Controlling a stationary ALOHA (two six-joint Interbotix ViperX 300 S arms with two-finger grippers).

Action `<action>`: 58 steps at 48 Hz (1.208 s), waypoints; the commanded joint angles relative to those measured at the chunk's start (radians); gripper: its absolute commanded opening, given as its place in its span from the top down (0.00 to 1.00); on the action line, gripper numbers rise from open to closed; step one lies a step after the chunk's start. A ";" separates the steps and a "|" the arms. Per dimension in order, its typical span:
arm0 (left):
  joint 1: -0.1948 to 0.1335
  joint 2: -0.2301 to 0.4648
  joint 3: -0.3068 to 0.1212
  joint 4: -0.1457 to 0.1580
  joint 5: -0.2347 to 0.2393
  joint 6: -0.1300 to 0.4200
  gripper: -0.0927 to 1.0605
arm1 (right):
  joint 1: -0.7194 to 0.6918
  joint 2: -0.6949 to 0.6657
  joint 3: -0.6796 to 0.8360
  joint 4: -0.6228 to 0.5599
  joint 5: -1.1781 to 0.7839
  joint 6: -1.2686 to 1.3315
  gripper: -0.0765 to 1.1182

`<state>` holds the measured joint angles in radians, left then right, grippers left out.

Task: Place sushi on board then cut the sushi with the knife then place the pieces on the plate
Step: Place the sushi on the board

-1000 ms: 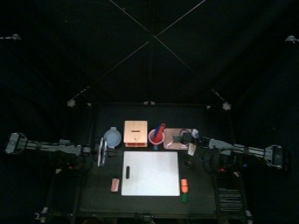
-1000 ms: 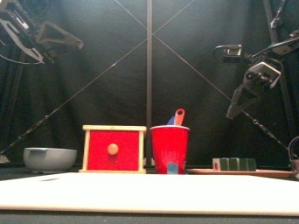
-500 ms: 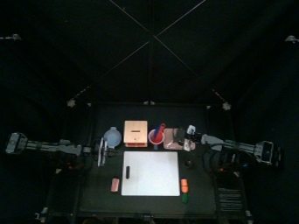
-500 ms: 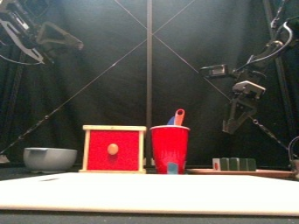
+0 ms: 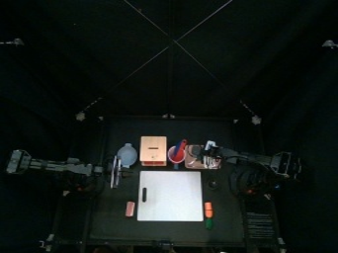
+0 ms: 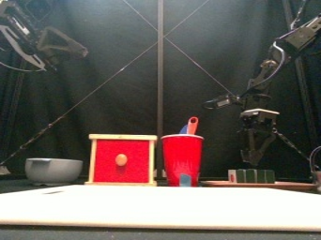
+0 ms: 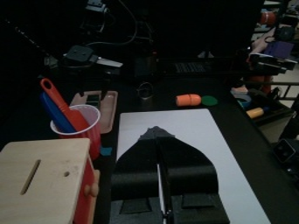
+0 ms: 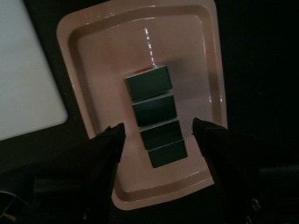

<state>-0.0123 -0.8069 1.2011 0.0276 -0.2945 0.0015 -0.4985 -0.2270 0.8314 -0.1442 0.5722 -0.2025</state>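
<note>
My right gripper [image 8: 162, 131] hangs with its jaws spread wide, one on each side of the sushi roll [image 8: 156, 118] and touching neither flank. The roll, a row of dark green blocks, lies lengthwise in the pink tray [image 8: 93, 87], to the right of the red cup [image 6: 183, 159]. The front view shows the gripper above it, not yet down at its level. To lift it well, I judge I should descend straight, centred on the middle blocks, and close gently across the narrow width. The blocks come apart, so a grip at one end could leave the rest behind. The white board [image 5: 172, 195] lies just beside the tray, toward the front — a short carry. My left gripper [image 7: 158, 133] rests closed at the table's left side.
</note>
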 commanded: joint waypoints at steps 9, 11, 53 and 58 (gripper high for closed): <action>0.003 0.003 -0.014 -0.005 0.003 -0.002 0.93 | -0.089 0.009 0.002 0.161 -0.044 -0.193 0.16; 0.003 0.003 -0.014 -0.006 0.003 -0.002 0.93 | -0.095 0.017 0.008 0.196 -0.054 -0.229 0.16; 0.003 0.003 -0.003 -0.015 0.003 -0.005 0.93 | -0.107 0.094 0.063 0.302 -0.169 -0.301 0.42; 0.003 0.003 -0.003 -0.020 0.003 -0.005 0.93 | -0.106 0.051 0.061 0.342 -0.155 -0.291 0.43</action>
<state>-0.0107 -0.8069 1.2118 0.0107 -0.2869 -0.0031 -0.6013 -0.1197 0.9004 0.1718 0.4096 -0.4985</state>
